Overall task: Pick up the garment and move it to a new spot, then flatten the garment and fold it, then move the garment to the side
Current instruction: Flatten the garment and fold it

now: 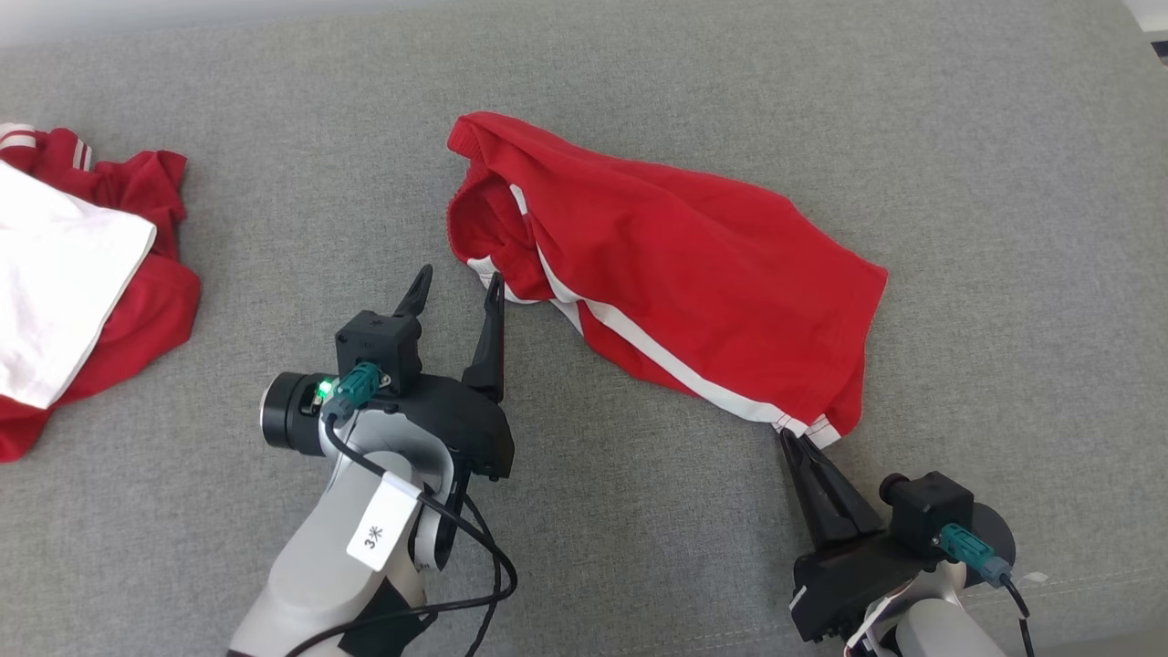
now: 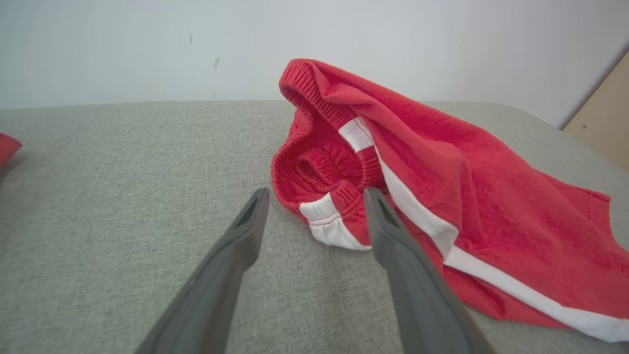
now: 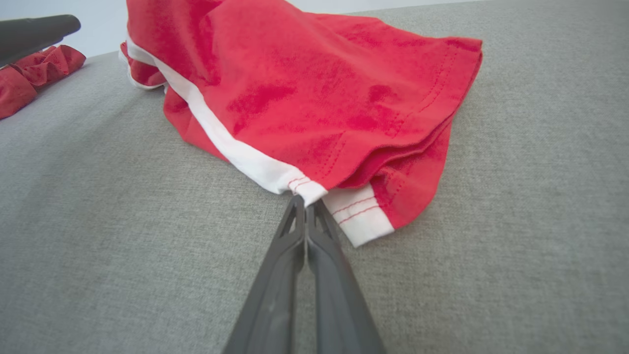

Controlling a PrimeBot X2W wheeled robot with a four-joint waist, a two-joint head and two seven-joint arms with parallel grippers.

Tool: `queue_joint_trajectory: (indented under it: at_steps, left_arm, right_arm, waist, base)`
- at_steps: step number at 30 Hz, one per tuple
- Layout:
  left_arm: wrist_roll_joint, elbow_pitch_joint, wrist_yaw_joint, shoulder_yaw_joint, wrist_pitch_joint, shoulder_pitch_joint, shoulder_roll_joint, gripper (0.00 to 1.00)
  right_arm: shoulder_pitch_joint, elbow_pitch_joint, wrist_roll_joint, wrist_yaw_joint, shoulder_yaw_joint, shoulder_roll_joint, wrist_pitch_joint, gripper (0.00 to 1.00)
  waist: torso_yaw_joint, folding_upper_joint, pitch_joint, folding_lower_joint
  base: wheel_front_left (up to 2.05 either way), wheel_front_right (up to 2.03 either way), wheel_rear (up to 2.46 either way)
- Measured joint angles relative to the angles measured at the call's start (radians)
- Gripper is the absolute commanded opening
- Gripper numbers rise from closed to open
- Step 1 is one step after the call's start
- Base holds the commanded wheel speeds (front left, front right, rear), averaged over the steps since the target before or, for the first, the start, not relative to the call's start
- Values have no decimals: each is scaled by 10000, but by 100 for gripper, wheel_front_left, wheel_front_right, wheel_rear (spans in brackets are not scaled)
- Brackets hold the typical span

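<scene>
Across the middle of the grey cushion [image 1: 912, 109] lies the garment [image 1: 675, 274], red shorts with a white side stripe, rumpled, waistband gaping. Flattening looks to be the step in hand. The right gripper [image 1: 788, 440] is pinched closed on the striped hem corner; the left gripper [image 1: 460, 276], fingers spread and holding nothing, sits just beside the waistband and likely must grip it next, so both can stretch the cloth.

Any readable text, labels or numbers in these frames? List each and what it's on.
"3米": on the white tag at the left forearm. It is printed sideways, and the second character is small, so I am not sure of it.
Red shorts: white stripes, no lettering.
Pile of clothes: no lettering.
</scene>
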Motion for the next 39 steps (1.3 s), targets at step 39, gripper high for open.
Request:
queue_joint_trajectory:
  at_steps: [39]
  left_arm:
    - [867, 1139, -991, -731, 159, -692, 324, 100]
  right_arm:
    - [1007, -2368, -217, -366, -2100, -1346, 0, 0]
  waist:
    - [-1175, 0, -234, -1]
  base:
    - [0, 0, 0]
